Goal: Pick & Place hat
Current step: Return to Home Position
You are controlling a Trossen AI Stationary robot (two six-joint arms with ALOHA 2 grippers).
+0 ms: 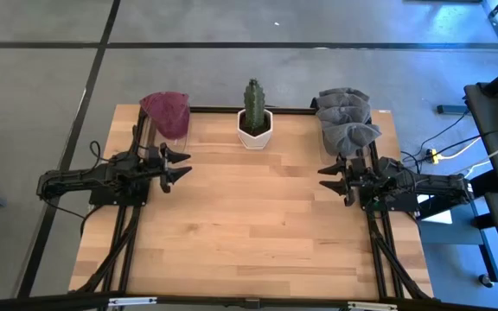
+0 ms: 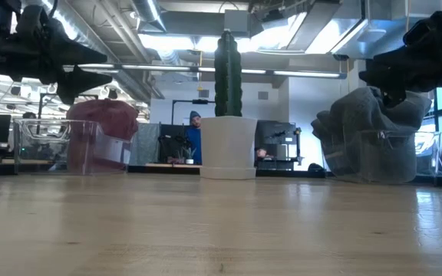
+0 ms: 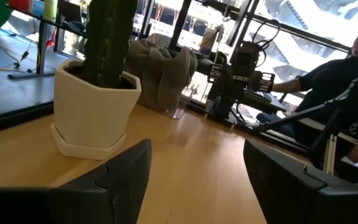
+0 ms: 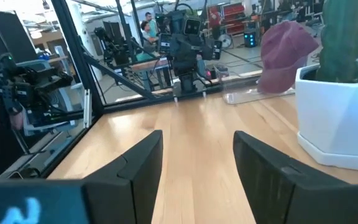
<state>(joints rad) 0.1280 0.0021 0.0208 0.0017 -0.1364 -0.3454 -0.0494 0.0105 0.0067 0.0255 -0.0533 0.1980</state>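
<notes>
Parking the arms looks to me like the step in hand; the sorting itself seems finished. The red cap (image 1: 167, 111) sits heaped in the left transparent bin (image 2: 41, 146) at the far left of the desk (image 1: 249, 233); the gray caps (image 1: 346, 119) are piled in the right transparent bin (image 2: 428, 157) at the far right, bulging well above its rim; a cactus (image 1: 252, 99) in a white pot (image 1: 255, 134) stands between the two bins. I see no cap lying on the bare wood.

The left tool (image 1: 178, 166) hangs over the left side of the desk, on the near side of the red cap's bin and pointing inward; its fingers are apart and hold nothing. The right tool (image 1: 331, 180) mirrors it on the right, just on the near side of the gray pile; its fingers are likewise apart and empty.

By my reckoning the next move asks for no grasp at all; each arm only needs folding into its rest pose. I would draw the right one away from the gray pile first, since loose fabric that close could snag a finger; the pot is well apart from both tools.
</notes>
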